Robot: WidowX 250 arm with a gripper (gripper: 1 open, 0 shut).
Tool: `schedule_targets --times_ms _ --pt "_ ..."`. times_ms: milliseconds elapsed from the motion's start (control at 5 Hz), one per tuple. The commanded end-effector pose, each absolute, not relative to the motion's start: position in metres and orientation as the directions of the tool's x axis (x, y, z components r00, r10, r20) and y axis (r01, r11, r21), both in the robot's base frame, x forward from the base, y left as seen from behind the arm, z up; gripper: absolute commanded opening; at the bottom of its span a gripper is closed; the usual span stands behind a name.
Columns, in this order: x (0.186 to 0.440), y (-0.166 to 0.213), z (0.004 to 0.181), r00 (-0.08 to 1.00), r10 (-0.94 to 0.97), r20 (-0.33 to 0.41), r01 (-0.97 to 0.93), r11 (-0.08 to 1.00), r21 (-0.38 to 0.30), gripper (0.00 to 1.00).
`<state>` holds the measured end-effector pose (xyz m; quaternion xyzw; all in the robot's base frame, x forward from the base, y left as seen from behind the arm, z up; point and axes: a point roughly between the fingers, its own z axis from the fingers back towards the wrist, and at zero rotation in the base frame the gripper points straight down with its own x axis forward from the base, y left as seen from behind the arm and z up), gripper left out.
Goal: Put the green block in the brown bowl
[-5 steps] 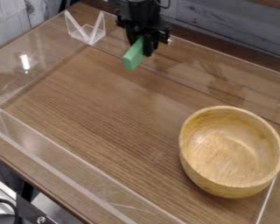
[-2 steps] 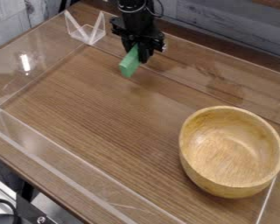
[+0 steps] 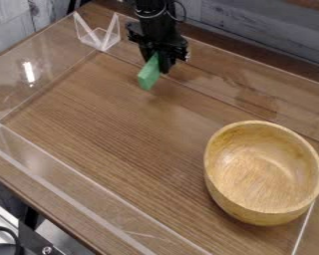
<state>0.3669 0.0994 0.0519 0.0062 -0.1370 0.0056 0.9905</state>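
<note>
Though near the green block (image 3: 149, 73), pale frame (image 3: 112, 32) apart.

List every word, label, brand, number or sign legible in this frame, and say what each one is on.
No readable text anywhere.
Brown bowl: wood grain only, no lettering seen.
Green block: plain on the part that shows, no marking seen.
Wooden table: no lettering seen.
Dark tool at the block: too small and blurred to tell whether it bears any print.
</note>
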Motion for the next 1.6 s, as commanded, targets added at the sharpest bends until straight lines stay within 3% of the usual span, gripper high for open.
schedule_targets --times_ms 0,200,400,800,1000,1400 --pt "0.373 0.106 0.085 0.93 0.019 0.367 -0.032 0.999 0.03 0.0" --pt "0.373 0.106 0.085 0.926 0.022 0.377 -0.034 0.999 0.026 0.0" --pt "0.365 0.087 0.099 0.922 -0.014 0.388 0.011 1.0 0.01 0.0" --pt "0.339 0.019 0.13 0.899 -0.125 0.419 0.15 0.988 -0.027 0.0" --pt "0.321 -0.02 0.138 0.878 -0.206 0.431 0.248 0.968 -0.042 0.0" --pt "0.268 -0.097 0.14 0.817 -0.377 0.436 0.445 0.893 -0.062 0.0"
